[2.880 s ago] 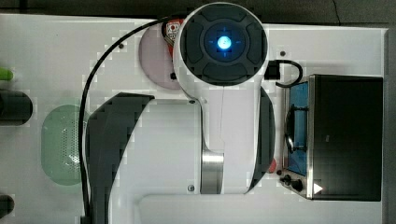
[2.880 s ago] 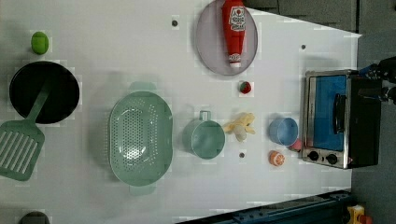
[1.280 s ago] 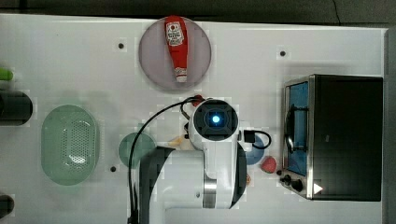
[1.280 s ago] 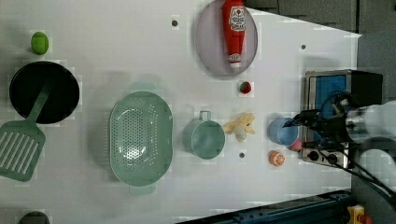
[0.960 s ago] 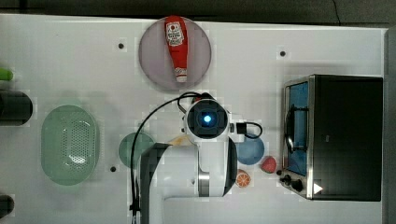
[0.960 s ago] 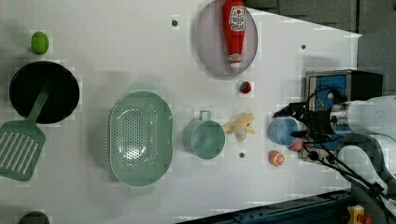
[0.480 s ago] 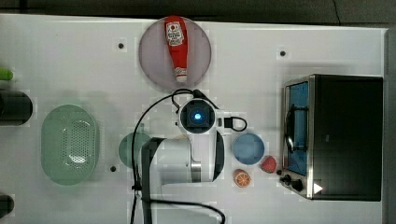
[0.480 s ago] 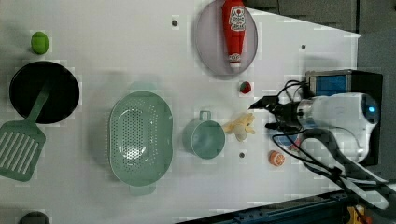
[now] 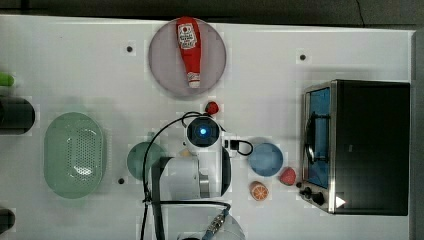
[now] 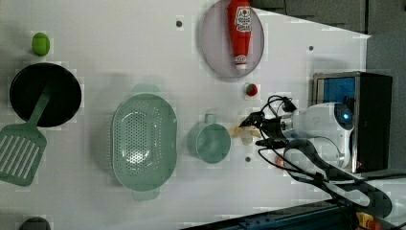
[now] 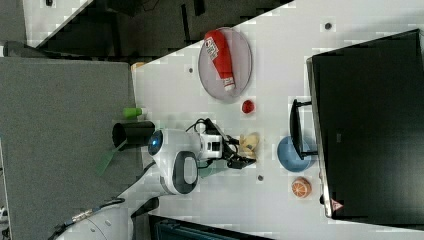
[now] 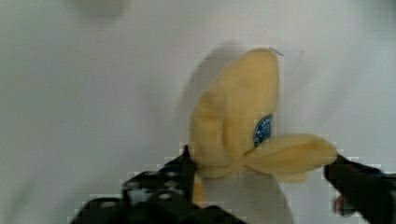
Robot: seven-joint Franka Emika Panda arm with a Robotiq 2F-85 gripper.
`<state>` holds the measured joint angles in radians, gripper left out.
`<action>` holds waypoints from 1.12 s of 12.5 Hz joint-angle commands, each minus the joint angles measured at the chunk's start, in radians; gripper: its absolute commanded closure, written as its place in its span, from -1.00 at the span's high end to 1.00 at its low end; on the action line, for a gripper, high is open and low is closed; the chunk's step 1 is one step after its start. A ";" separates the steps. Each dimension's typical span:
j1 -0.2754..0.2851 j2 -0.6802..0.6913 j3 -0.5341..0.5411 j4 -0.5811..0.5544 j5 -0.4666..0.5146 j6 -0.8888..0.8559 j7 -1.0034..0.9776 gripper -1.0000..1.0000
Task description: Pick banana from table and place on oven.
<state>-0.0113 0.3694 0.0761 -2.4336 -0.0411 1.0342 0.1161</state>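
The banana is a pale yellow piece with spread peel flaps and a blue sticker, lying on the white table. My gripper hangs just over it, open, with one black finger at one side of the banana and the other finger beyond a peel flap. In the left view the gripper reaches the banana beside the teal cup. The right view has the banana at the gripper. The oven stands at the top view's right, its black top bare.
A teal cup sits right beside the banana. A blue bowl, an orange slice and a strawberry lie between banana and oven. A ketchup bottle rests on a grey plate. A green colander is further off.
The arm has come down over the banana. The banana has not moved.
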 commanded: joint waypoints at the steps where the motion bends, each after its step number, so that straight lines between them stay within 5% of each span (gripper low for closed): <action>1: 0.005 -0.020 0.005 0.007 0.016 0.049 0.052 0.43; 5: 0.005 -0.021 0.010 0.005 0.016 0.087 0.052 -0.48; 9: 0.005 -0.075 0.010 0.006 0.016 0.086 0.052 -0.50; 14: 0.004 -0.316 0.008 0.048 0.016 -0.045 0.052 -0.50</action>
<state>0.0027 0.1439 0.0718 -2.4551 -0.0389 1.0088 0.1403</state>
